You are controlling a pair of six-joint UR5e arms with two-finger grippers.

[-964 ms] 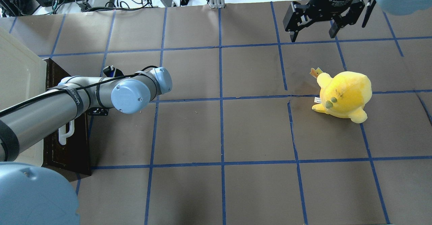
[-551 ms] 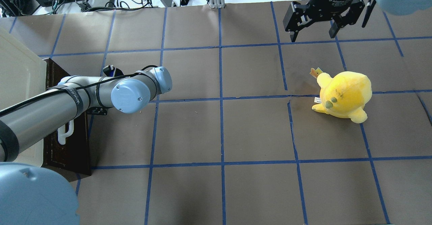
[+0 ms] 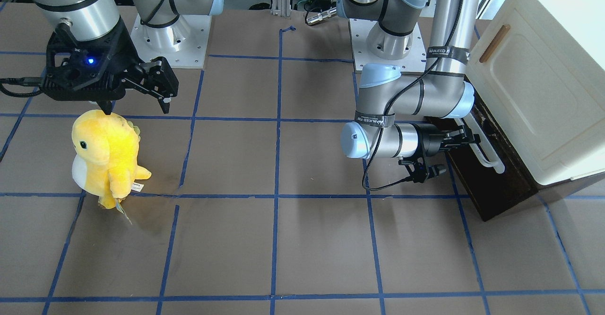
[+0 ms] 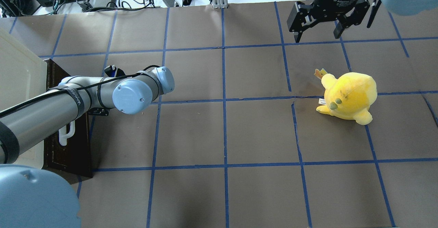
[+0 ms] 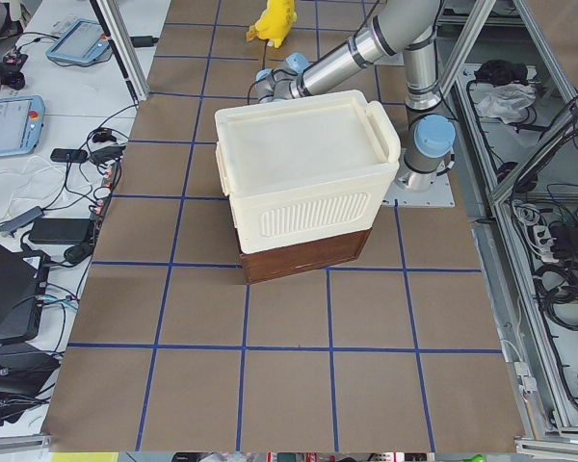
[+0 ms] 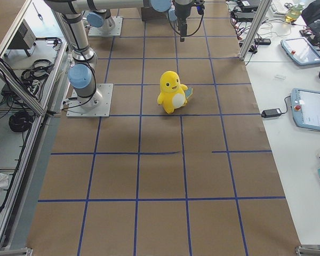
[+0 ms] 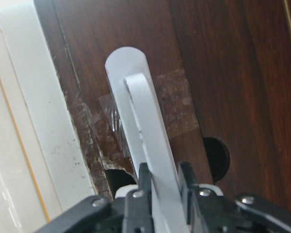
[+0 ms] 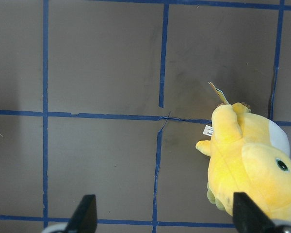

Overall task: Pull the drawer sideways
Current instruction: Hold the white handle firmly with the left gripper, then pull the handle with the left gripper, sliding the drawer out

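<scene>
1. Our left gripper (image 7: 165,180) is clenched on the white handle (image 7: 144,131) of the drawer (image 3: 491,187). The drawer sits at the bottom of the cream cabinet (image 3: 543,92), at the table's end on our left.
2. The handle is a smooth, narrow bar held by thin fingers (image 7: 186,175). We judge that a sideways pull could let it slide through the grip.
3. In the front-facing view the grip sits toward one end of the handle, not its middle. A pull from there may skew the drawer so that it jams.
4. We see nothing anchoring the cabinet. It may drag across the table instead of the drawer sliding out.
5. The wood beside the handle is chipped and a patch of tape (image 7: 179,102) covers part of it, so the mounting may be weak.
6. Our right gripper (image 8: 165,216) hangs spread open above the table near the yellow plush toy (image 8: 252,170), well apart from the drawer. We expect no trouble there.
7. From overhead, our left arm (image 4: 51,108) hides the gripper and most of the handle.
8. The wrist view cuts off the handle's lower end.
9. We cannot tell how far out the drawer stands, and no view shows its inside.
</scene>
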